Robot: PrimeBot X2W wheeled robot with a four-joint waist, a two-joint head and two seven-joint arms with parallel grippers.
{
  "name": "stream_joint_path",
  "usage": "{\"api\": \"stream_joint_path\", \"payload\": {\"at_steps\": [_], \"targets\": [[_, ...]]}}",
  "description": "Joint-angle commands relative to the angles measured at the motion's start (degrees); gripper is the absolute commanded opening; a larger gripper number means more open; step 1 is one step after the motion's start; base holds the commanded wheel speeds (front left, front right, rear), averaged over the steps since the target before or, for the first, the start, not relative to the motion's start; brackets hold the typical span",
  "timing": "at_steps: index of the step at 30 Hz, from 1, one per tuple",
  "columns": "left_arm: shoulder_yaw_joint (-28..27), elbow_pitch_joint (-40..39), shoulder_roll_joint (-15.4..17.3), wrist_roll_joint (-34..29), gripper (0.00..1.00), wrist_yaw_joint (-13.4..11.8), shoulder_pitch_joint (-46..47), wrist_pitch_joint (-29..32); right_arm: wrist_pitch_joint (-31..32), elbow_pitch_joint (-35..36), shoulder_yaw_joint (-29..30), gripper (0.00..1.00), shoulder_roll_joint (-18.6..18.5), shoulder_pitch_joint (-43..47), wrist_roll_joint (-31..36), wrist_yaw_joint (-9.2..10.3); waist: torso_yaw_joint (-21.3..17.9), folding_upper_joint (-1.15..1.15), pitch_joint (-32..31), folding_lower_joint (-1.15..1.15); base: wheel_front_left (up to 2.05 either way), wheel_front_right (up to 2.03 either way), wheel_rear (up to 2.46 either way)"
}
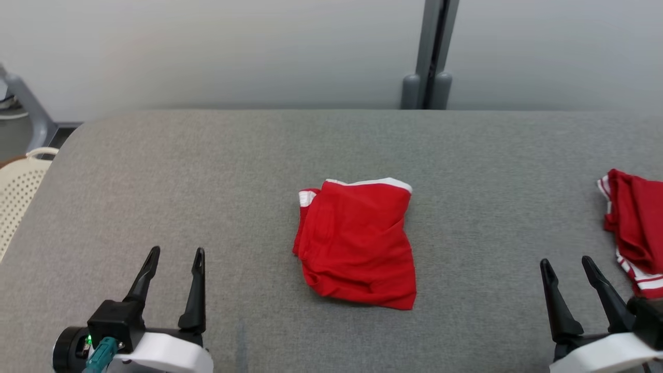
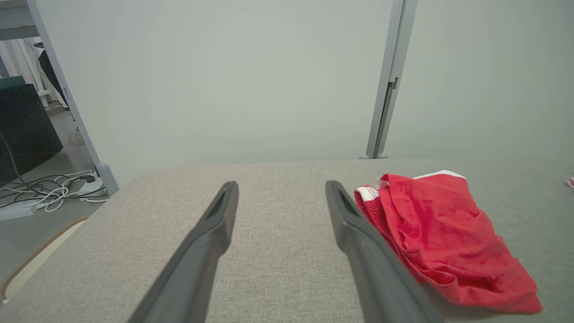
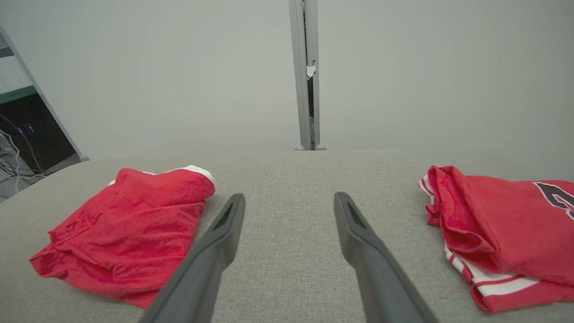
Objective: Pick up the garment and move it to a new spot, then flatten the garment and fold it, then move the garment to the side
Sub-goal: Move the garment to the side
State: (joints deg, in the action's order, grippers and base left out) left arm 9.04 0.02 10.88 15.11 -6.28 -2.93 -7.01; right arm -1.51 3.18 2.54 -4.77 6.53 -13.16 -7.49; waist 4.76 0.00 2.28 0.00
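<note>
A red garment with white trim (image 1: 357,243) lies loosely folded in the middle of the grey padded table (image 1: 248,155). It also lies right of my left fingers in the left wrist view (image 2: 444,237) and left of my right fingers in the right wrist view (image 3: 130,229). My left gripper (image 1: 175,255) hovers open at the lower left, well apart from the garment. At the lower right my right gripper (image 1: 567,262) is open too, with nothing between its fingers.
A second red garment with white stripes and a dark number (image 1: 634,230) lies at the table's right edge, close to my right gripper (image 3: 506,233). A cream perforated basket (image 1: 18,191) stands off the left edge. A grey post (image 1: 430,57) rises behind the table. Cables (image 2: 49,190) lie on the floor.
</note>
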Motion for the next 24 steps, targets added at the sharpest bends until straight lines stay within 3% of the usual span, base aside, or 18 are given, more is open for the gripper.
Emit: {"api": "stream_joint_path", "payload": {"at_steps": [1,11,24], "targets": [[0.11,0.23,-0.09,-0.13,1.0,0.23,1.05,-0.49,0.16,-0.72,-0.39,1.0,-0.52,-1.48,-0.35,-0.01,1.88,0.0,1.94,0.0,0.0,0.0,0.0],[2.35,4.3,-2.62,0.41,1.0,1.85,8.1,-4.36,-0.34,-11.91,-8.92,1.0,-3.49,-14.8,-4.83,-0.01,7.67,0.0,10.3,0.0,0.0,0.0,0.0],[3.54,9.26,-4.07,0.91,1.0,3.5,13.0,-7.22,3.07,-31.09,-19.32,1.0,-1.96,-27.7,-13.94,-0.01,10.1,0.0,14.35,0.0,0.0,0.0,0.0]]}}
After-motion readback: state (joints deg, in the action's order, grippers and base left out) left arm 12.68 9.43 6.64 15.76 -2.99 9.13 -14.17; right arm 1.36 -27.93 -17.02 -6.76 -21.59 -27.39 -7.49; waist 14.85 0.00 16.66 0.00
